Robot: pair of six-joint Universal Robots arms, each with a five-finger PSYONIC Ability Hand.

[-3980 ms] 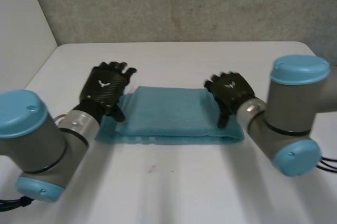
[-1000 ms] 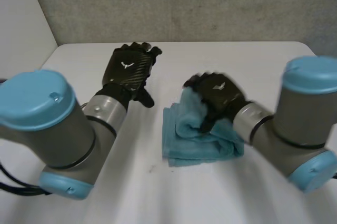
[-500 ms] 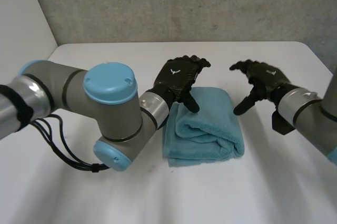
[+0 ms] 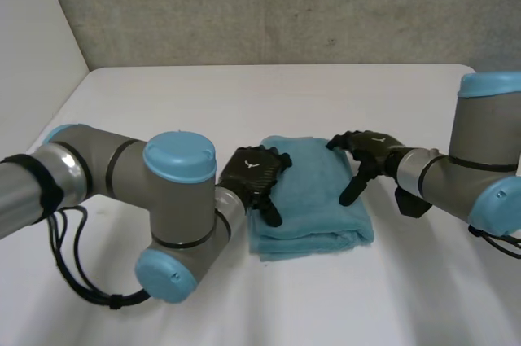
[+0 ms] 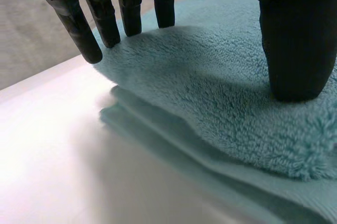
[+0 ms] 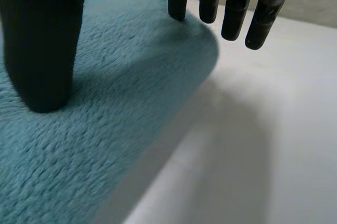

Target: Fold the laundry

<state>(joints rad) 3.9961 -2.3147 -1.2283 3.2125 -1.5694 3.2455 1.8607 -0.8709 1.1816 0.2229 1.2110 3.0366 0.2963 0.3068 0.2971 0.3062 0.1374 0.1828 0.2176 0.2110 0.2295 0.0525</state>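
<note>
Presently, three items on the white table point(image 4: 163, 102).

Item 1: teal towel point(image 4: 313, 199). A thick, layered block at the middle of the table, between the two arms. Four seconds ago it was a long strip reaching from hand to hand. It has since been doubled over into a shorter stack. The left wrist view shows the lower layers stepping out slightly beneath the top one, so the edges are not quite flush.

Item 2: left hand point(image 4: 254, 171). Fingers straight and spread, holding nothing. The thumb and fingertips rest on the top layer at the towel's left edge. Half a second ago the hand was raised over the cloth; it is now lowered onto it.

Item 3: right hand point(image 4: 366, 151). Likewise uncurled and empty. The thumb is planted on the top face near the right edge, the fingertips at the far right corner. Half a second ago it hung clear to the right.

Assessment: the fold appears made, and both hands seem to be pressing it flat. Probably only release or a further fold remains.
</note>
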